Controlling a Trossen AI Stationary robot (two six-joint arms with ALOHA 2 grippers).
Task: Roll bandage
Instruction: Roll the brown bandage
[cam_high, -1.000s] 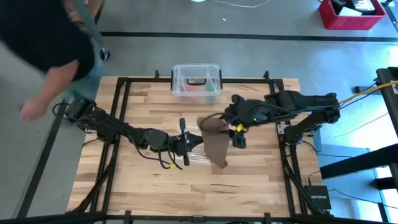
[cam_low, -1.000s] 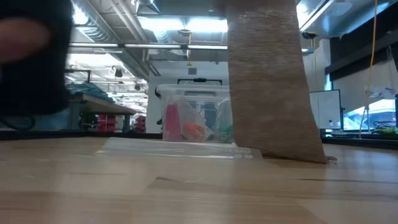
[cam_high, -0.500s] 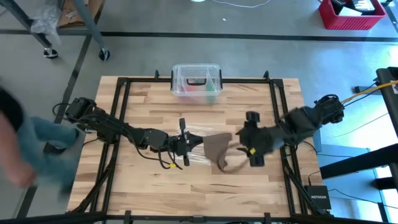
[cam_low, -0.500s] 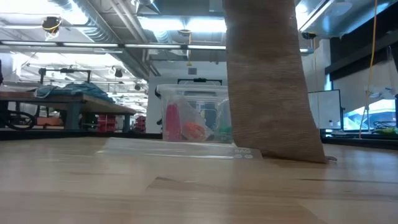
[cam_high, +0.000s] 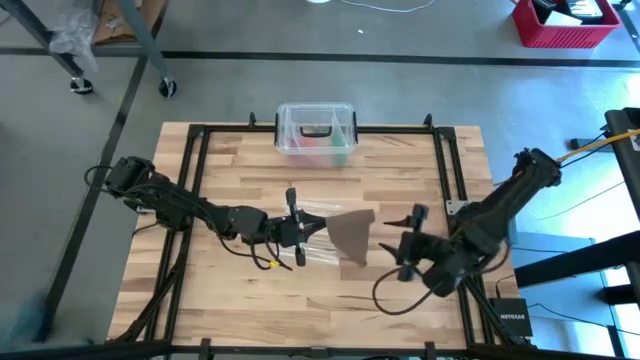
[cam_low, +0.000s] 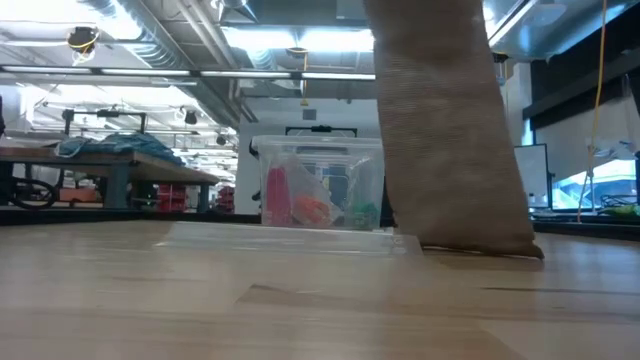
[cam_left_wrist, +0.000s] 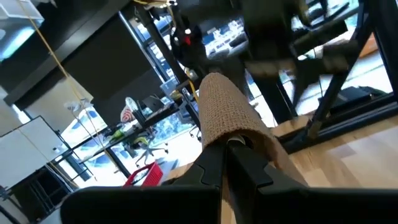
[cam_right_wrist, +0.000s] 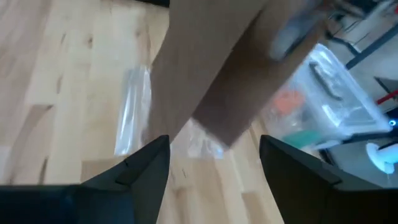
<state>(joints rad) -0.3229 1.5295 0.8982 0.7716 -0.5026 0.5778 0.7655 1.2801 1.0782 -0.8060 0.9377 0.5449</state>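
Between the left gripper's (cam_high: 304, 228) fingers (cam_left_wrist: 239, 163), which are pressing together on it, the bandage (cam_high: 350, 234) is being held by its end; in the left wrist view the brown fabric is arching up over the fingertips and running on beyond them. In the high view the strip is spreading out from those fingers as a short, wide brown flap lying toward the middle of the wooden table (cam_high: 240, 178). Just beside the same fingers, partly under the fabric, a clear plastic bag (cam_high: 318, 240) is lying flat on the table. In the low view the bandage (cam_low: 450, 130) is hanging as a tall brown band whose lower edge is touching the table, with the bag (cam_low: 285, 237) stretching away beside it.

Close to the strip, the right gripper (cam_high: 408, 244) is hovering over the table with its fingers (cam_right_wrist: 140, 168) spread wide and nothing between them; in the right wrist view the bandage (cam_right_wrist: 205, 81) and the bag (cam_right_wrist: 132, 115) are lying ahead of the fingertips, not touching them.

Farther off, beyond both grippers at the far edge of the table, a clear plastic box (cam_high: 316, 131) with a black handle is sitting, with coloured items showing through its walls (cam_low: 318, 190)
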